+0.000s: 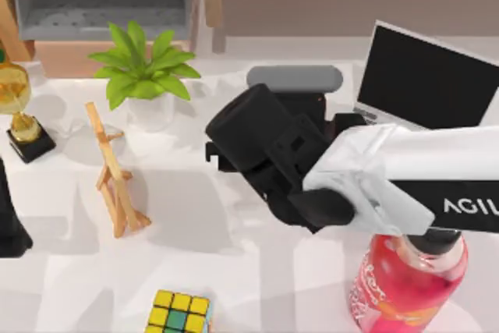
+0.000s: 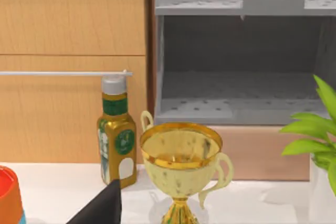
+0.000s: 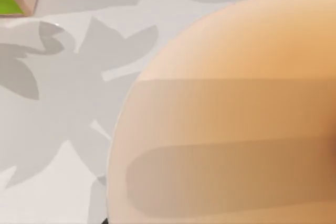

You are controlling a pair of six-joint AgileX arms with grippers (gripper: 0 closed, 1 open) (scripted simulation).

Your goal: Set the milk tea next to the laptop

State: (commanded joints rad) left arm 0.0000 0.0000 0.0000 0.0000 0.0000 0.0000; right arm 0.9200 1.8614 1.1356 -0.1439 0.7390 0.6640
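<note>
The milk tea looms very close in the right wrist view as a broad peach-orange surface; in the top view my right arm covers it. My right gripper reaches from the right side to the table's middle, just left of the laptop, which stands open at the back right with its black screen facing forward. My left gripper is parked at the table's left edge.
A pink-red bottle stands at the front right under my right arm. A potted plant, a gold trophy, a wooden easel and a colour cube occupy the left half.
</note>
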